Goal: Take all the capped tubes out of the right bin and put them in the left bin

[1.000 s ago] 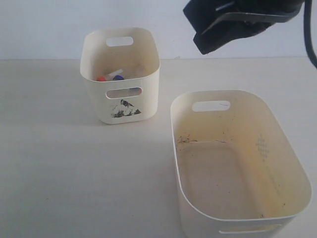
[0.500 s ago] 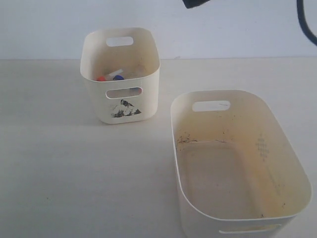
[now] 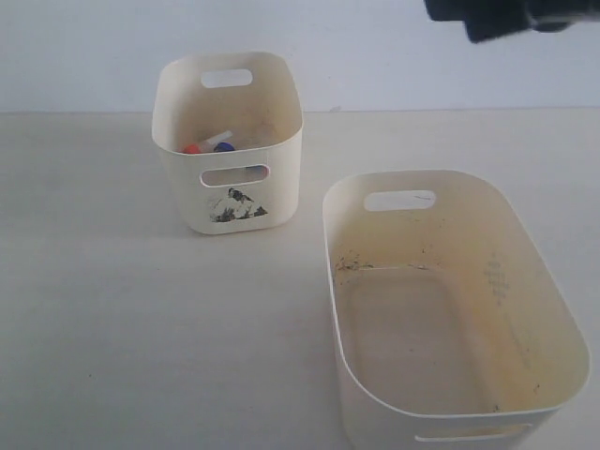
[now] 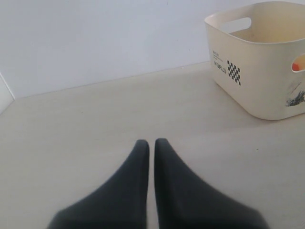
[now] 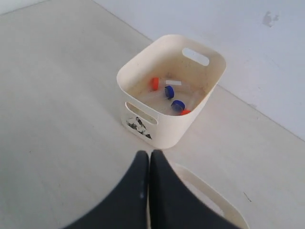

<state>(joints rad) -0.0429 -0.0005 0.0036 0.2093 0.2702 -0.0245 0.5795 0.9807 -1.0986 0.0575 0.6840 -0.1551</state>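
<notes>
All the capped tubes I can see lie in the left bin (image 5: 167, 133): two orange-red caps (image 5: 154, 83) and two blue caps (image 5: 169, 91) show in the right wrist view. The exterior view shows one orange-red cap (image 3: 191, 148) and one blue cap (image 3: 223, 146) over the rim of the left bin (image 3: 178, 187). The right bin (image 3: 553, 309) holds no tubes, only dark specks. My right gripper (image 5: 148, 153) is shut and empty, high above the right bin. My left gripper (image 4: 148, 142) is shut and empty, low over the table beside the left bin (image 4: 248, 90).
The right arm (image 3: 497, 14) shows as a dark shape at the top right of the exterior view. A white wall runs behind the table. The far rim of the right bin (image 5: 204, 186) lies well below my right gripper.
The right arm has risen a little and shifted slightly, still at the top right of the exterior view. Bins and tubes have not moved.
</notes>
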